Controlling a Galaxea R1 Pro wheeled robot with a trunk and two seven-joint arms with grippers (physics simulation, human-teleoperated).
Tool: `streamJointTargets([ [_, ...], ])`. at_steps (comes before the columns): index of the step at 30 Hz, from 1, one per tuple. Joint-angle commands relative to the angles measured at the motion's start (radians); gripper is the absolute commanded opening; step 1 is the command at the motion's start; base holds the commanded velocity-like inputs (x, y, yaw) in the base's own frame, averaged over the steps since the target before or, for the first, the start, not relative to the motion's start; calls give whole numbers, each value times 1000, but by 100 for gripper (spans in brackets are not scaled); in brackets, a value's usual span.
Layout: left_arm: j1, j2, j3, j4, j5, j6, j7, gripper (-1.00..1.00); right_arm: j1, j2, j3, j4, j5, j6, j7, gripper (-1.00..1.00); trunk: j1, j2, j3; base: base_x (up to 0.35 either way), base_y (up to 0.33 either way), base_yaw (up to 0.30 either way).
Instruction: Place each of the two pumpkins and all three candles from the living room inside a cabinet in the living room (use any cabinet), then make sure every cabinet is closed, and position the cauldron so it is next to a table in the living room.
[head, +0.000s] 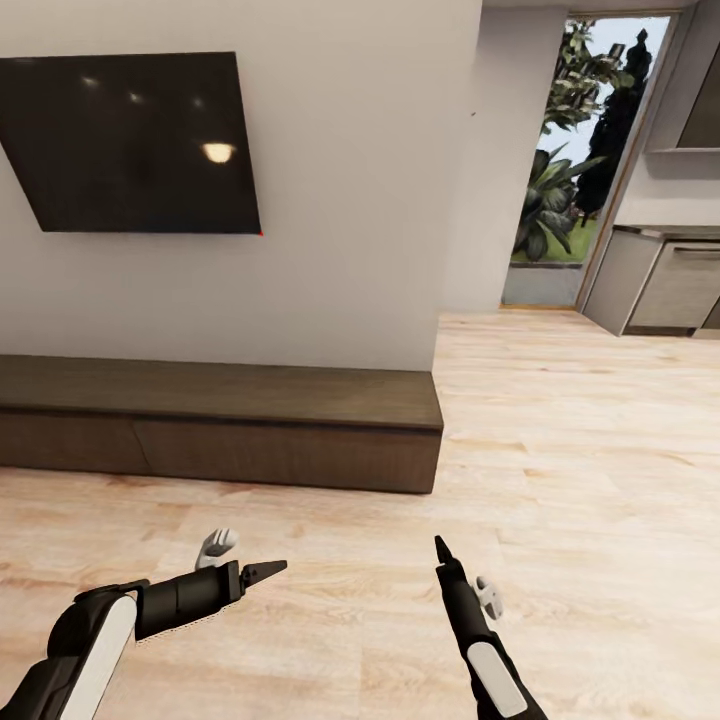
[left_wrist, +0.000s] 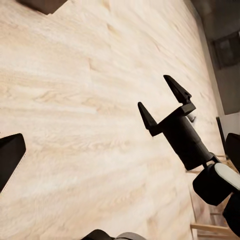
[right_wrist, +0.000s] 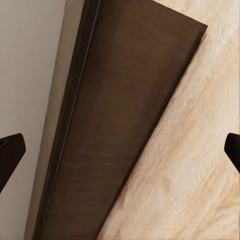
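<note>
Grippers, the left gripper (head: 272, 571) and the right gripper (left_wrist: 164, 103), are held low and empty over the wood floor (head: 560, 480), the right spread wide and the left open too, while the cabinet (head: 250, 425) is seen shut ahead, likely being neared.
</note>
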Motion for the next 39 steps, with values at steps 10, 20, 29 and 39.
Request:
streamJointTargets([
  [10,0,0,1,1,-4,4,-6,100,-6,1,0,1,-8,1,-1,100,0,0,-1,338,0,0],
  [20,0,0,2,3,-4,2,-6,100,-15,1,-4,32,-107,39,59,100,0,0,-1,325,0,0],
  [29,-1,0,1,3,-1,4,-8,100,-14,1,-6,60,-296,168,131,100,0,0,-1,89,0,0],
  [39,-1,0,5,4,1,4,-8,100,-14,1,-3,70,-299,166,162,100,0,0,-1,221,0,0],
])
